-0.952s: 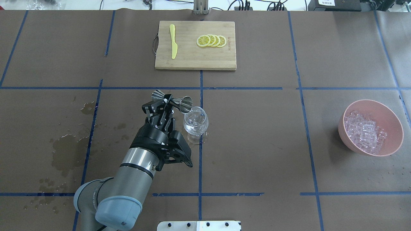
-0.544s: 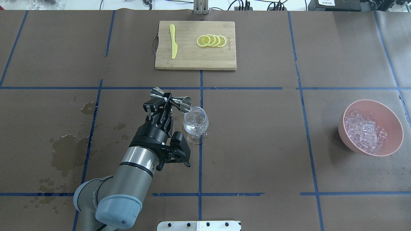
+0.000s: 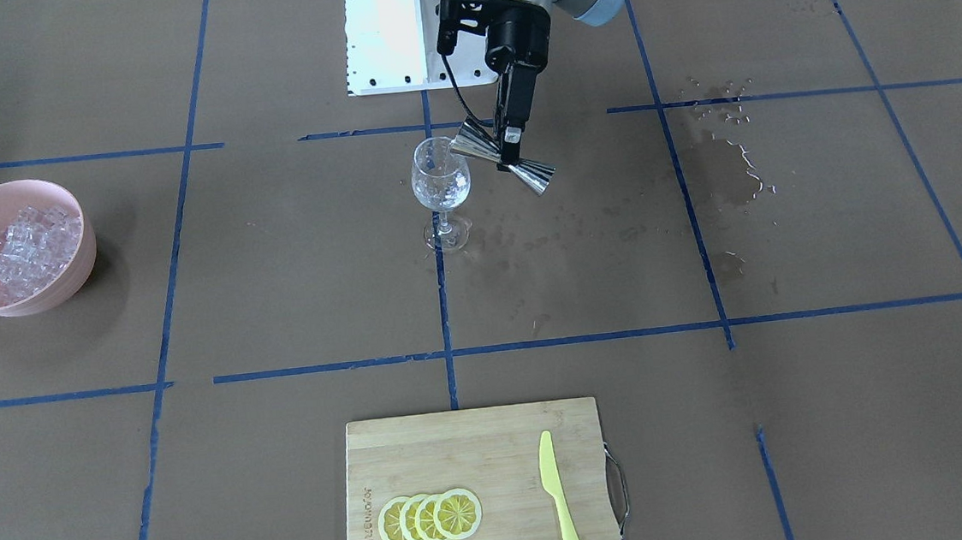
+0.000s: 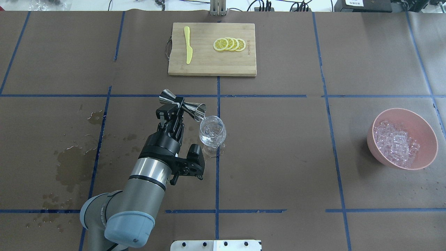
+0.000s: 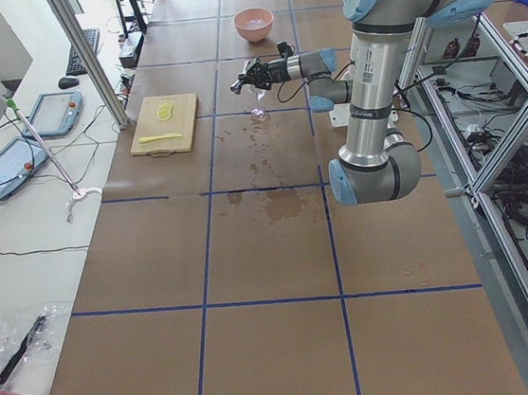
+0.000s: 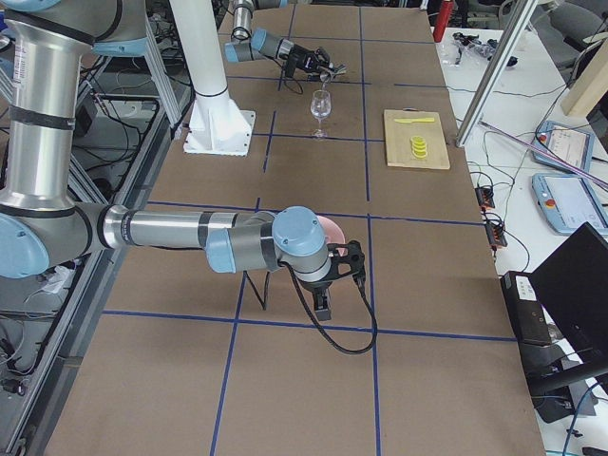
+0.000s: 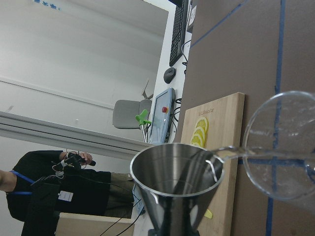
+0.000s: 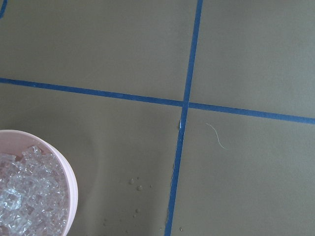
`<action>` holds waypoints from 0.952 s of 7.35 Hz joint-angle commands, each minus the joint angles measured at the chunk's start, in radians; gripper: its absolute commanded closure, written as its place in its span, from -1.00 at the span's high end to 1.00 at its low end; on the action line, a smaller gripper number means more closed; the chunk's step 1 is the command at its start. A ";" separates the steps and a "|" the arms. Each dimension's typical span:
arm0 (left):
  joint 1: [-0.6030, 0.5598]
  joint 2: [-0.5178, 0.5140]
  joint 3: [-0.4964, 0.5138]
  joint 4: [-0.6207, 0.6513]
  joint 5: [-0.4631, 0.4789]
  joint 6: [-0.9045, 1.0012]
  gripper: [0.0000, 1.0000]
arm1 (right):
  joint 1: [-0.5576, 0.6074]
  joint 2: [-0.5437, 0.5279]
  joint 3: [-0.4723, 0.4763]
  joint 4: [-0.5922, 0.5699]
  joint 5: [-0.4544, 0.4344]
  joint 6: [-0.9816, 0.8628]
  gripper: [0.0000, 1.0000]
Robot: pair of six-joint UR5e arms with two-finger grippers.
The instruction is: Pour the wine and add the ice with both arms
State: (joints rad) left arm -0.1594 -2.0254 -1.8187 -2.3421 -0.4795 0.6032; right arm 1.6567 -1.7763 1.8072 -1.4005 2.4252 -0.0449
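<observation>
My left gripper [image 4: 177, 108] is shut on the waist of a steel double-ended jigger [image 4: 195, 109]. The jigger is tilted with its lower mouth at the rim of a clear stemmed glass [image 4: 212, 131] standing on the table. In the left wrist view a thin colourless stream of wine [image 7: 230, 151] runs from the jigger's lip [image 7: 177, 173] into the glass [image 7: 285, 157]. The ice [image 4: 395, 143] lies heaped in a pink bowl [image 4: 427, 139] at the far right. My right gripper [image 6: 324, 306] shows only in the exterior right view, above the table near the bowl; I cannot tell whether it is open or closed.
A bamboo board [image 4: 209, 66] at the back holds lemon slices [image 4: 230, 44] and a yellow knife [image 4: 188, 45]. Wet stains [image 4: 71, 164] mark the paper on the left. The white pedestal [image 3: 394, 36] stands in front of the glass. The bowl's rim [image 8: 69, 177] shows in the right wrist view.
My left wrist has rolled further, tipping the jigger more steeply; its outer end has moved up and left. The glass and bowl have not moved.
</observation>
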 commanded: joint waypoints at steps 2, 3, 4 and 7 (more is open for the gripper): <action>0.001 -0.009 0.002 0.000 0.036 0.153 -1.00 | 0.000 0.000 0.000 0.000 0.000 0.000 1.00; 0.001 -0.010 0.002 0.000 0.036 0.177 -1.00 | 0.002 0.000 0.000 0.000 0.000 0.000 1.00; 0.000 -0.018 0.004 0.000 0.048 0.213 -1.00 | 0.000 0.000 0.000 0.000 0.000 0.000 1.00; 0.001 -0.029 0.006 0.000 0.050 0.216 -1.00 | 0.002 0.000 0.000 0.000 0.000 0.000 1.00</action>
State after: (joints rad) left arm -0.1582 -2.0487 -1.8136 -2.3424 -0.4303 0.8178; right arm 1.6580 -1.7764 1.8070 -1.4005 2.4252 -0.0445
